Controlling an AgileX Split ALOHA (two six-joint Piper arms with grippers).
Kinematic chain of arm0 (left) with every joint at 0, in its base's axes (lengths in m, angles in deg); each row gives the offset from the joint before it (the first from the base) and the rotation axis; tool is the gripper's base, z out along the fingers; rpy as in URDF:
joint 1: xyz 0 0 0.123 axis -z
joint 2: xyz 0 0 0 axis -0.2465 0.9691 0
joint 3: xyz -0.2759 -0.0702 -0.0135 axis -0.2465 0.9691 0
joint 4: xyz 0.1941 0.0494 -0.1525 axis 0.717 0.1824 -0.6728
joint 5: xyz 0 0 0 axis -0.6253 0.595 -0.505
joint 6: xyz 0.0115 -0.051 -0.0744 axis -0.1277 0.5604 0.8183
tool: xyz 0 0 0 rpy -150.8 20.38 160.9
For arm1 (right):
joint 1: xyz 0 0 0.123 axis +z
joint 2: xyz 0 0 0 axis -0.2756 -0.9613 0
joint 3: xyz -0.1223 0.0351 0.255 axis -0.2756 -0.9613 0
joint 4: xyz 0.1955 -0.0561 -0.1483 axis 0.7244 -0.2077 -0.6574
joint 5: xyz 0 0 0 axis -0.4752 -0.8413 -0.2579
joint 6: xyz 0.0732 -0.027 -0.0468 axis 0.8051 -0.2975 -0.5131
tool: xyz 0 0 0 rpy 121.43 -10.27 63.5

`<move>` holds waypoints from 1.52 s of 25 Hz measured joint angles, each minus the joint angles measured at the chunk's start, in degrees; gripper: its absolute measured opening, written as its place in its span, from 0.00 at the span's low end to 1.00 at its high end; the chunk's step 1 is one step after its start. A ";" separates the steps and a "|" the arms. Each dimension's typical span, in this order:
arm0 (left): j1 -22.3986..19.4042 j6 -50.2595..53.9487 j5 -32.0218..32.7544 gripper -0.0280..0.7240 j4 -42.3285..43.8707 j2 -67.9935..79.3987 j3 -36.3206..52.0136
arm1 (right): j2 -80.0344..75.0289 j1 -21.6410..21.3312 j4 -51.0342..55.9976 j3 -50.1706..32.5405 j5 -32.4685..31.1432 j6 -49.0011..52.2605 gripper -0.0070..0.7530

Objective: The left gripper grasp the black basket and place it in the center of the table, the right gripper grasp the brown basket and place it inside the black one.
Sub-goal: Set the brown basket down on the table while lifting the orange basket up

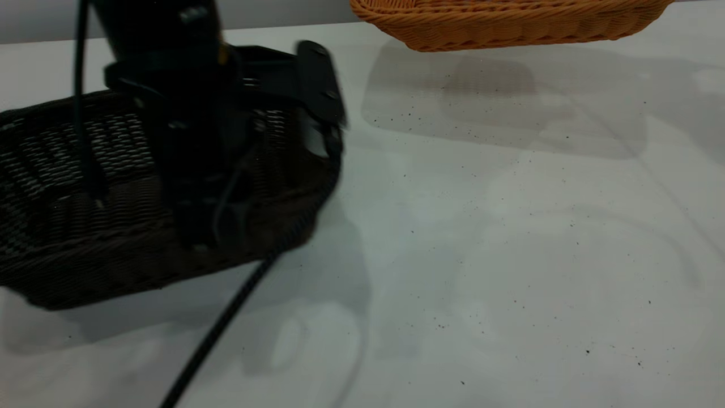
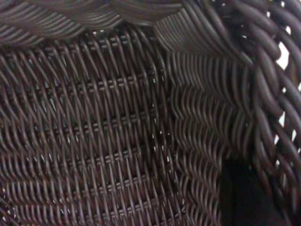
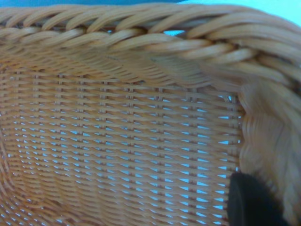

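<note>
- The left gripper [image 1: 320,122] sits at the right-hand end of the black basket [image 1: 85,226], clamped over its rim; the arm's dark body rises above the basket's inside, and a black cable [image 1: 221,328] trails down toward the front edge of the table [image 1: 481,255].
- In the left wrist view the dark weave [image 2: 108,141] fills nearly everything, with one black finger [image 2: 244,197] pressed against the inner side wall under the braided rim.
- The black basket is at the table's left, tilted, its right end raised off the surface; a shadow lies beneath it.
- The right gripper is out of the exterior view; one dark fingertip [image 3: 251,202] lies against the inside wall of the brown basket [image 3: 117,141]; whether it grips, I cannot tell.
- The brown basket [image 1: 510,22] is at the far right, above its shadow.
</note>
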 joint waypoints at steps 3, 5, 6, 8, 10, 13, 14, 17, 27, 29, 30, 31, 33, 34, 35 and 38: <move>3.43 -1.86 -1.50 0.26 0.00 0.00 0.00 | 0.00 0.00 0.00 0.00 0.00 0.00 0.14; 5.26 -1.79 -3.18 0.26 0.00 0.00 -0.28 | 0.00 0.00 0.00 0.00 -0.05 0.00 0.14; 6.19 -1.66 -3.96 0.26 0.00 0.00 -0.63 | 0.00 0.00 0.00 0.00 -0.05 0.00 0.14; 7.82 -1.67 -6.31 0.25 0.00 0.12 -1.51 | 0.00 0.00 0.00 0.00 -0.11 -0.04 0.14; 9.46 -1.67 -7.77 0.24 0.00 0.84 -2.62 | 0.00 0.00 0.00 0.00 -0.39 -0.04 0.14; 12.02 -1.31 -7.54 0.24 0.00 2.34 -4.51 | 0.00 0.00 -0.13 0.00 -2.08 -0.04 0.14; 12.89 -1.18 -7.38 0.24 0.00 2.89 -5.01 | 0.00 0.00 -0.13 0.00 -2.53 -0.04 0.14; 15.20 -0.42 -6.81 0.24 0.00 3.80 -5.28 | 0.00 0.00 -0.21 0.00 -3.42 -0.04 0.14; 16.76 10.02 -5.65 0.24 -0.01 3.80 -5.28 | 0.00 0.00 -0.21 0.00 -3.59 -0.50 0.14; 17.05 10.20 -5.48 0.24 0.19 3.80 -5.28 | 0.00 0.00 -0.21 0.00 -3.59 -0.94 0.14; 17.05 10.20 -5.42 0.24 0.16 3.80 -5.24 | 0.00 0.00 -0.21 0.00 -3.65 -1.01 0.14; 17.10 10.20 -5.37 0.24 0.05 3.80 -5.24 | 0.00 0.00 -0.21 0.00 -3.65 -1.05 0.14; 17.10 10.20 -5.37 0.24 0.03 3.80 -5.24 | 0.00 0.00 -0.21 0.00 -3.76 -1.05 0.14; 17.10 10.20 -5.42 0.24 0.03 3.80 -5.24 | 0.00 0.00 -0.21 0.00 -3.82 -1.05 0.14; 17.10 10.15 -5.48 0.24 0.03 3.80 -5.22 | 0.00 0.00 -0.21 0.00 -3.82 -1.08 0.14; 17.10 9.31 -5.53 0.24 0.03 3.80 -5.22 | 0.00 0.00 -0.21 0.00 -3.83 -1.08 0.14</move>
